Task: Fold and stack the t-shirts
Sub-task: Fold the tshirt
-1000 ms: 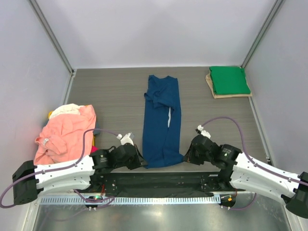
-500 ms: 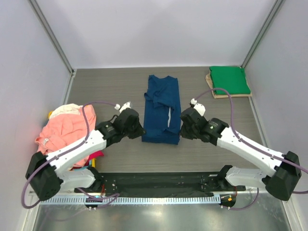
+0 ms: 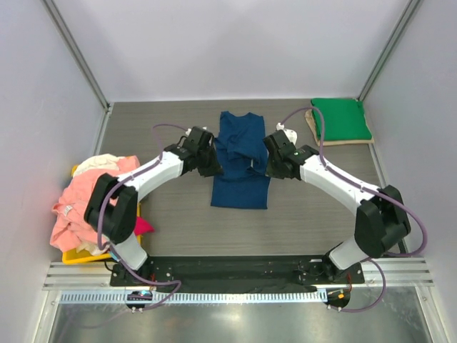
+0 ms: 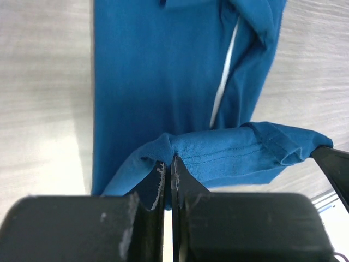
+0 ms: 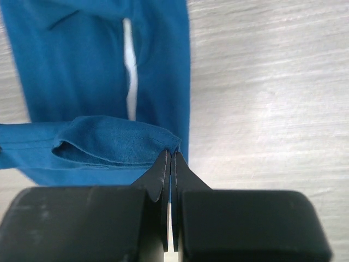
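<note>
On the table (image 3: 164, 214) the blue tee (image 3: 241, 191) lies in the middle, with its collar at the far end, and it is much shorter toward the near side than it was one second ago. Then it reached almost to the near edge as one long strip; now its near end stops well away from that edge, because the lower part has been lifted and carried toward the far side. The pile (image 3: 93, 196) of pink and cream tees at the left has not moved, and neither has the green tee (image 3: 340, 118), which lies folded on the board (image 3: 313, 127) at the far right. Both arms have come up from the near edge and now reach over the middle of the tee. The left gripper (image 3: 212, 166) is at its left side and the right gripper (image 3: 272, 170) at its right side. In both wrist views the jaws are pressed together on a corner of the hem (image 4: 229, 155), which hangs between them as a raised band above the flat cloth. I judge that the half fold is under way but not finished. The hem must still come down over the middle of the tee as the grippers let go.
</note>
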